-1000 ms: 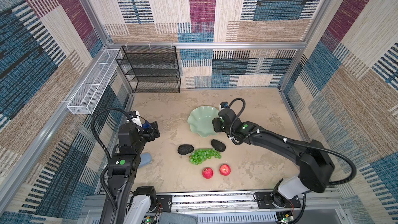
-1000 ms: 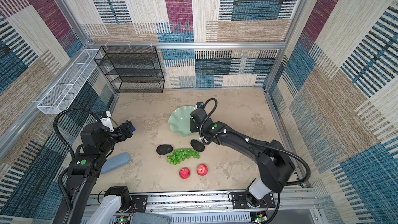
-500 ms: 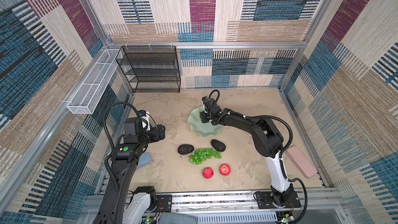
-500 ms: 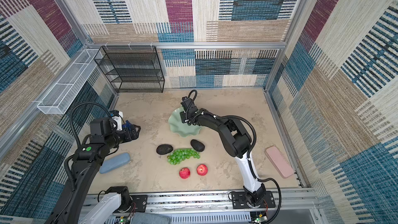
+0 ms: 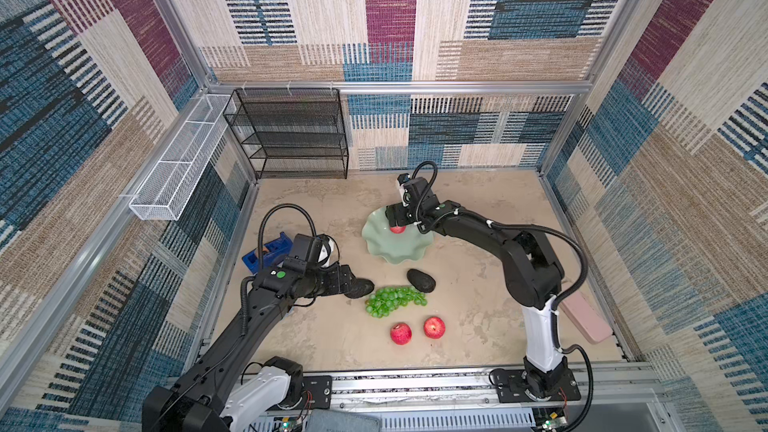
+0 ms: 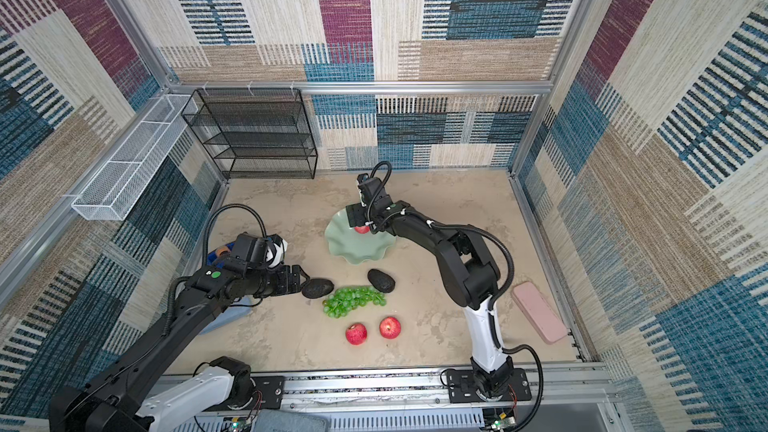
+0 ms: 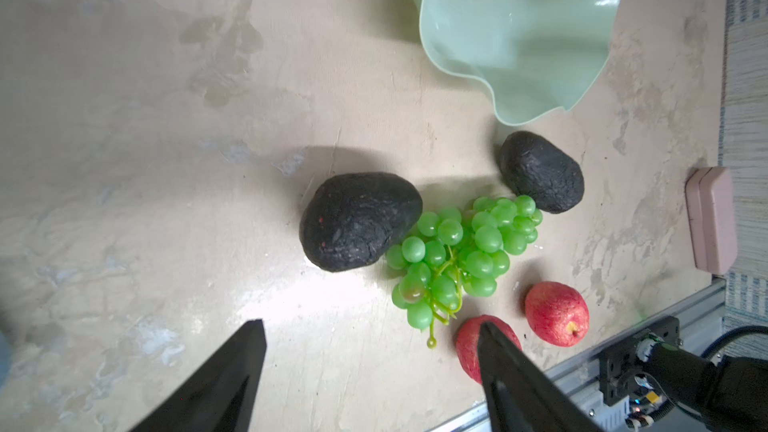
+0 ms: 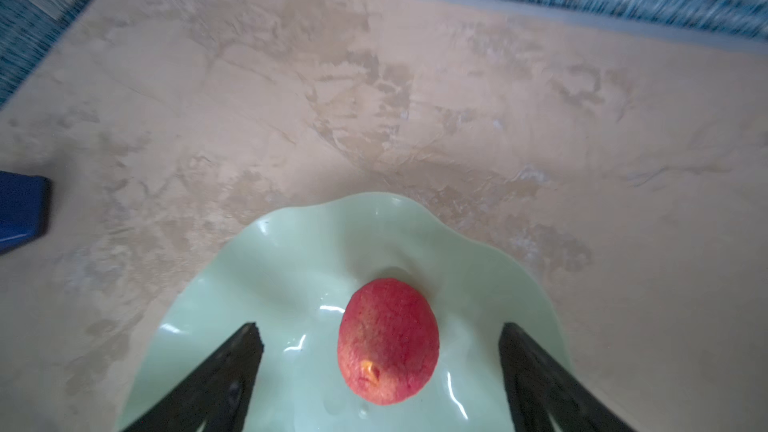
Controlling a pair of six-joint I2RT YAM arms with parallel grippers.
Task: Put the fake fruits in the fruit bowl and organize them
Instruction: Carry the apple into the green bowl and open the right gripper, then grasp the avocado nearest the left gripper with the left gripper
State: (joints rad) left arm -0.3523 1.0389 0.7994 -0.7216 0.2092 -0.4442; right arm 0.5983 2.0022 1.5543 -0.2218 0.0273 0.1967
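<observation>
Fruit bowl (image 5: pixel 395 251), pale mint with a wavy rim, standing near the middle of the sandy counter (image 5: pixel 328 338), as seen in both top views. Apple A (image 8: pixel 388 342) lies on its side inside the bowl, toward the part nearer the back wall. Right end effector (image 8: pixel 380 326) hovers over the bowl with its jaws spread wide. The wrist view shows bare bowl surface between each finger and apple A, so the fruit is released, not gripped.

Left end effector (image 7: pixel 372 322) is low over the counter with its jaws apart and nothing between them. Avocado A (image 7: pixel 359 222) lies just ahead of its fingertips. In the top views the tips reach that fruit's edge, though contact cannot be told.

Grapes (image 5: pixel 395 302) lie on the counter, touching avocado A at one end and reaching avocado B (image 5: pixel 421 280) at the other. Avocado B sits just outside the bowl's near rim. Apple B (image 5: pixel 400 333) and apple C (image 5: pixel 434 327) stand side by side, slightly apart, between the grapes and the front rail.

Blue tape dispenser (image 5: pixel 266 253) sits behind the left arm near the side wall. Pink case (image 5: pixel 586 317) lies along the opposite edge. Black wire shelf (image 5: pixel 291 135) stands at the back.
</observation>
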